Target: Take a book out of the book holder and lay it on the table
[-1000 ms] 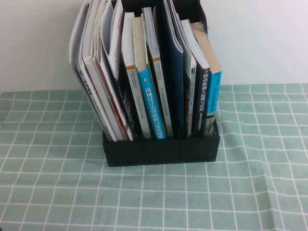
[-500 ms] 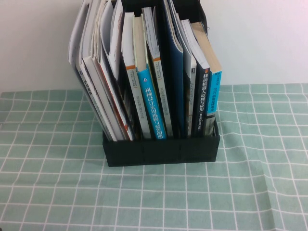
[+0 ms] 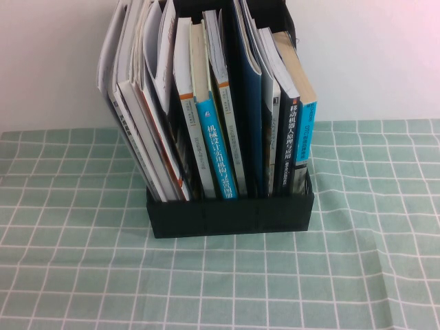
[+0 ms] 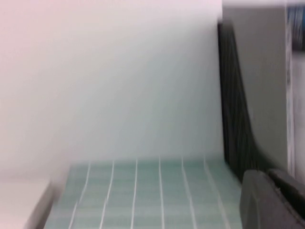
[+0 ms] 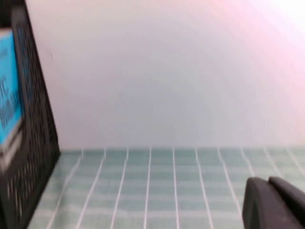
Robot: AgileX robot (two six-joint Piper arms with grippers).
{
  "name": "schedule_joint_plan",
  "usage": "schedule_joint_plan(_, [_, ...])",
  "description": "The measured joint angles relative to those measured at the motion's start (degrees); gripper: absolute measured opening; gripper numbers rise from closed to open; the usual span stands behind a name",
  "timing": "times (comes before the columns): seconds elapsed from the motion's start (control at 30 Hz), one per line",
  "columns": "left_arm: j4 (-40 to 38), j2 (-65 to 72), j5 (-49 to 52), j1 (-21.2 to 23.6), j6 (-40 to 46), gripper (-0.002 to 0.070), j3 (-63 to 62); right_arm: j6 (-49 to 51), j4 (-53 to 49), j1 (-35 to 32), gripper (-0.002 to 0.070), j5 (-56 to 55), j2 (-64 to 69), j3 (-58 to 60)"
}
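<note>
Black holder held the book; table bare; left gripper and right gripper raised beside holder, both claws closed.

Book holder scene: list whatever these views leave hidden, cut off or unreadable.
- The book: high view shows only its thin spine; cover hidden by neighbouring books.
- Book holder: top cut off by the high view's edge; wrist views show only blurred mesh sides.
- Left gripper and right gripper: only a dark corner piece in each wrist view; absent from the high view.
</note>
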Motion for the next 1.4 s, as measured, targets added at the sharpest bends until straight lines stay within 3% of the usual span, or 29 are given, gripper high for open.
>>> schedule_joint_plan(0.23, [-0.31,0.00,-13.42,0.00,-7.95,-0.0004,0.00,0.00,0.00,0.00,-0.0002,-17.49,0.00,0.00])
schedule_joint_plan(0.5, [-0.69,0.00,-18.03,0.00,-9.42,-0.0003,0.00,0.23,0.44,0.00,-0.0002,-21.35,0.00,0.00])
schedule_joint_plan(0.77, [-0.90,0.39,1.40,0.00,-10.91,-0.0003,-14.19,3.07,1.02,0.00,-0.0002,-28.65,0.00,0.00])
schedule_joint_plan(0.87, [-0.90,3.58,4.30,0.00,-11.04,-0.0003,-21.21,3.07,-2.18,0.00,-0.0002,-22.36,0.00,-1.58])
schedule_joint_plan(1.07, [-2.82,14.99,13.23,0.00,-11.04,-0.0003,-33.98,3.07,-11.58,0.00,-0.0002,2.22,0.00,-12.76])
schedule_joint_plan(1.2, [-3.71,21.36,10.69,0.00,-10.79,-0.0003,-35.63,-0.62,-13.05,0.00,-0.0002,15.75,2.72,-19.54])
schedule_joint_plan(1.4, [-11.10,34.77,16.31,0.00,-8.49,-0.0003,-43.41,-9.13,-13.05,0.00,-0.0002,23.34,13.03,-24.91])
